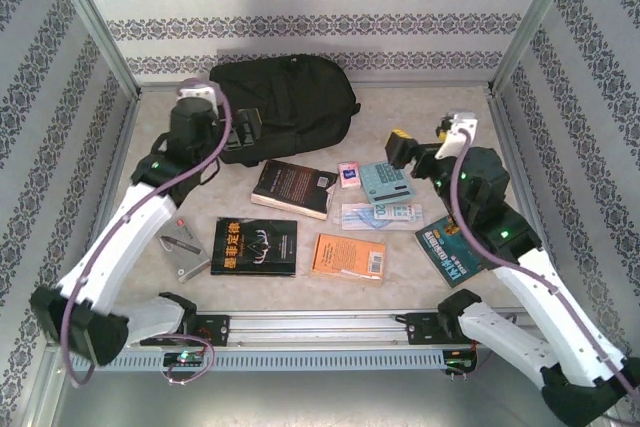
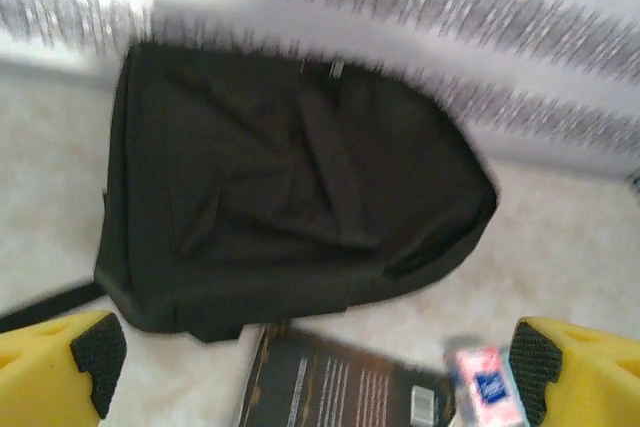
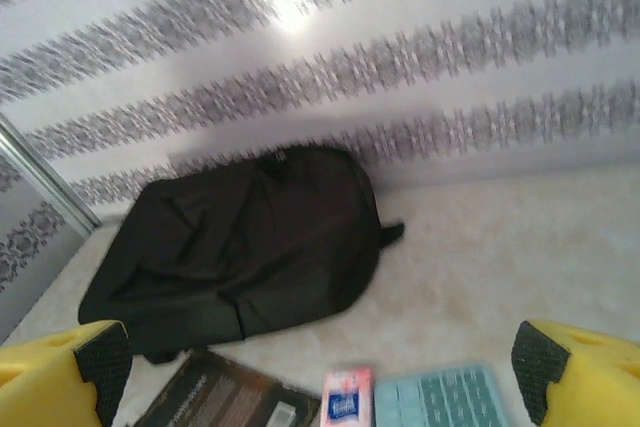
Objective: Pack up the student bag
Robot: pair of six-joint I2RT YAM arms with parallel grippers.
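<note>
Your left claw [image 1: 243, 130] hangs with its jaws spread wide and nothing between them; in the top view it sits over the near left edge of the student bag [image 1: 290, 97]. Your right claw [image 1: 404, 152] is spread just as wide and also empty, above the teal calculator [image 1: 386, 182].

You find the bag lying flat on the worktop [image 1: 430, 112] at the far side, close to the patterned back wall, its rounded end pointing right. Both wrist cameras look towards it.

Nearer to you, a black-covered book [image 1: 292, 187] lies just in front of the bag, with a small pink packet [image 1: 349, 174] between it and the calculator. A clear pouch [image 1: 380, 214] lies just in front of the calculator. Closer still lie a black book with yellow characters [image 1: 254, 246] and an orange book [image 1: 349, 256]. A blue book [image 1: 447, 247] lies partly under your right arm.
</note>
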